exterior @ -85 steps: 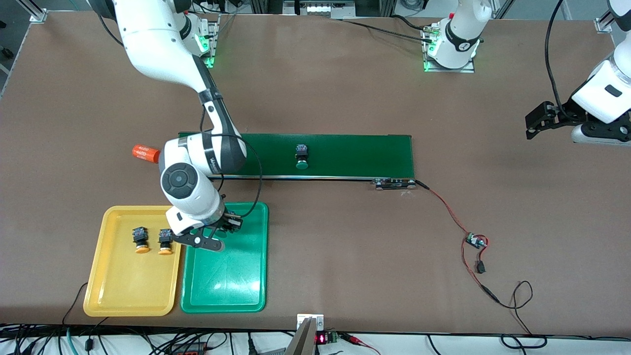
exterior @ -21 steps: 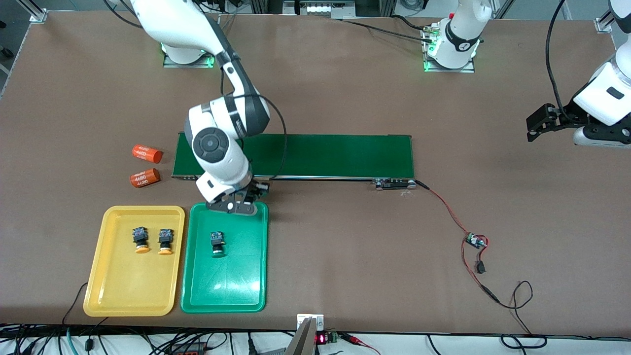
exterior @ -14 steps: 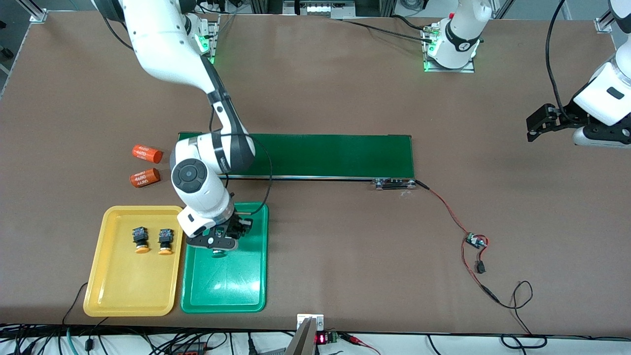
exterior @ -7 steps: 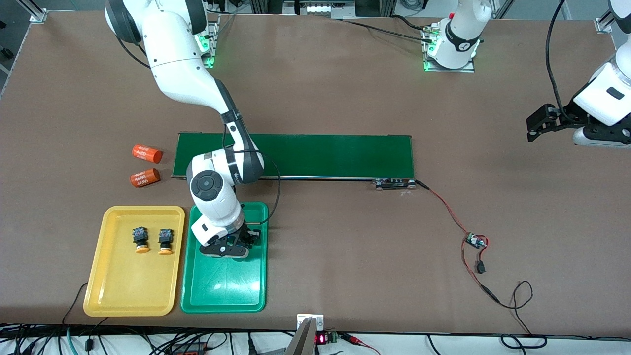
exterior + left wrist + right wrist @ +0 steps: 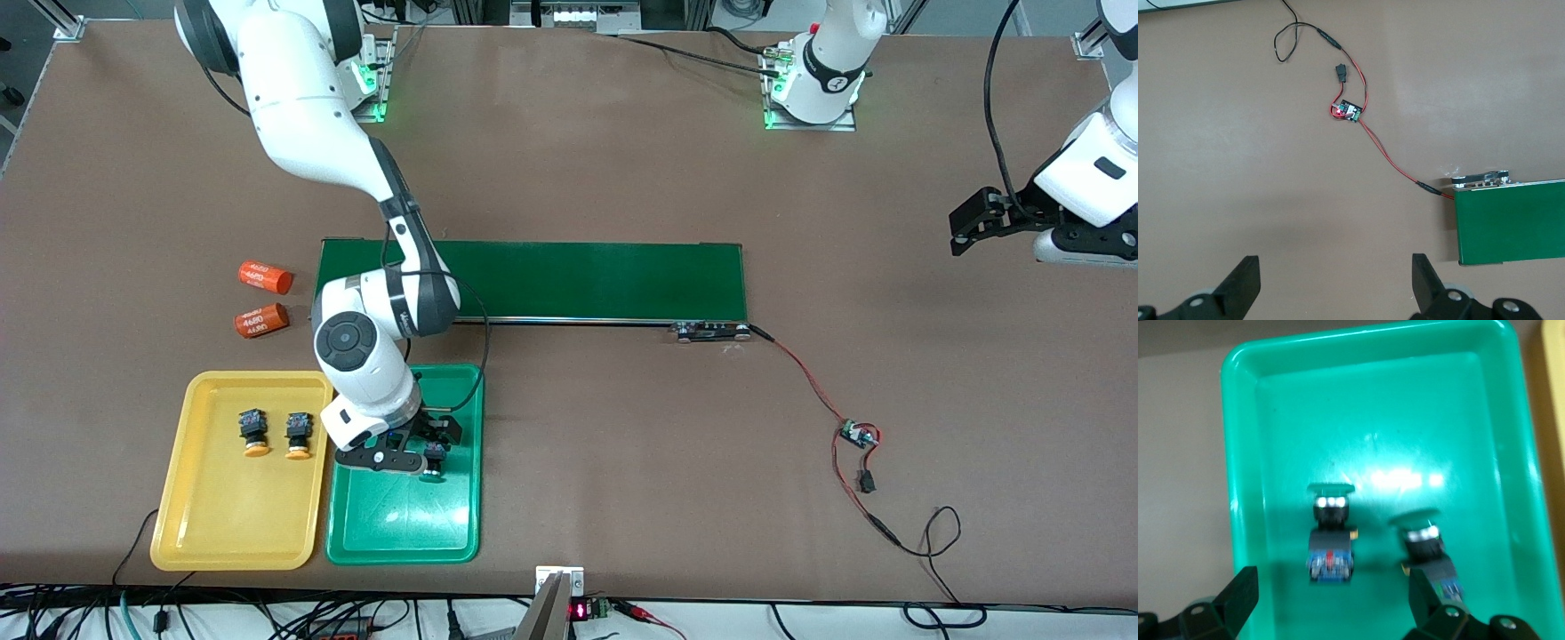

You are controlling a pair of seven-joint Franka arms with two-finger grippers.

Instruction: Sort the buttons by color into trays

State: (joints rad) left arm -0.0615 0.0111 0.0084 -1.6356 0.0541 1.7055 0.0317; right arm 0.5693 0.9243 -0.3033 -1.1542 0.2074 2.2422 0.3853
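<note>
Hovering low over the green tray (image 5: 462, 533), the right gripper (image 5: 400, 449) has its jaws spread wide and grips nothing. In the right wrist view both green-capped buttons lie on the tray floor, side by side but apart. The first green-capped button (image 5: 1331, 543) sits in line with the gap between the fingers, and the second green-capped button (image 5: 1430, 557) lies close by one finger, turned slightly askew from its neighbour.

In the front view only one of them shows clear of the gripper. Its long axis runs twelve to six o'clock, cap at six, toward the front camera.

The yellow tray (image 5: 178, 516) sits just beside the green tray, at its nine o'clock. It holds the two yellow-capped buttons (image 5: 253, 433), close together in its twelve o'clock half. Each lies along the twelve-to-six line, with its dark body at twelve and its cap at six.

Two orange cylinders (image 5: 265, 276) lie at the yellow tray's twelve o'clock; their white numerals read "4680". The conveyor belt (image 5: 578, 280) stretches nine to three at the green tray's twelve o'clock. A circuit board (image 5: 858, 436) on red wires lies at the belt's four o'clock.

The left gripper (image 5: 1335, 287) waits over bare table at the left arm's end, jaws wide apart and empty.
</note>
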